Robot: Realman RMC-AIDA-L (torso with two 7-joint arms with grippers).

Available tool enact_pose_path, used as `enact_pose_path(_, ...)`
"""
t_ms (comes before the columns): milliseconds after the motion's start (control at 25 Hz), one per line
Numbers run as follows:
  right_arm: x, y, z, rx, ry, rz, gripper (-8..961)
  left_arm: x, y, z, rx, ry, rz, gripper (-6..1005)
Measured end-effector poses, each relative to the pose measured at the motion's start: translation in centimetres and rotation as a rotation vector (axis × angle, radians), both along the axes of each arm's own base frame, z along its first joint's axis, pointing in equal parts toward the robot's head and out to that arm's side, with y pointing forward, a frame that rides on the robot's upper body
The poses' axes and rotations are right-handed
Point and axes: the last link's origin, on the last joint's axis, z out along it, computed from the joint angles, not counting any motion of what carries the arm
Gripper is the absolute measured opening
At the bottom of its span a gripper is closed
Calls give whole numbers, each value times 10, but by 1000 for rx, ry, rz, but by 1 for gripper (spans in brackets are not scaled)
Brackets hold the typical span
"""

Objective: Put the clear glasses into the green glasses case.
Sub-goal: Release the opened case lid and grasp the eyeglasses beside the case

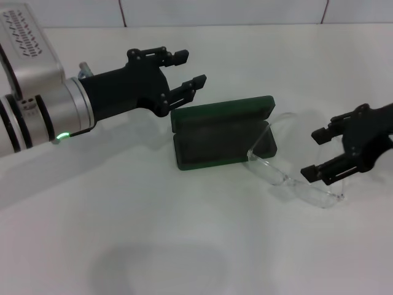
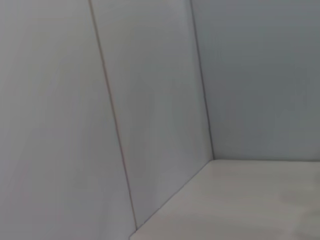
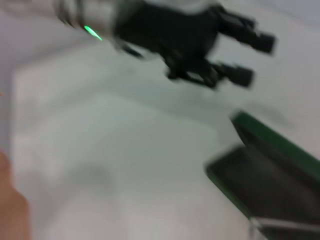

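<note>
Head view: my left gripper (image 1: 186, 75) released above open green glasses case (image 1: 221, 132); right gripper (image 1: 316, 153) released beside clear glasses (image 1: 288, 178). Left wrist view: only wall (image 2: 100, 100) and a table corner.

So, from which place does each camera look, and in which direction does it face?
Head view: high on the robot, looking down at the table; shows the left gripper, right gripper, green glasses case, clear glasses.
Left wrist view: faces the wall and a table corner; no robot parts.
Right wrist view: looks across the table at the left gripper and case.
Head and right wrist views share these two.
</note>
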Motion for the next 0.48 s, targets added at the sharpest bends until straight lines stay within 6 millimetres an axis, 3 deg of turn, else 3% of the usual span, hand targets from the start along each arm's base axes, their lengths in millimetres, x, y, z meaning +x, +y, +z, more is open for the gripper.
enact_pose_path(120,-12,5,-16,-18,-138,-1,816,-3,2,0,-2,-1,11,516)
enact_pose_path(280,-14,10,-33,-3,-260,7,797,-4,2,0,0,2,14,516)
enact_pose_path(480,-16,9,-48,-1,-308,22,774,-6,2,0,1,8,18,515)
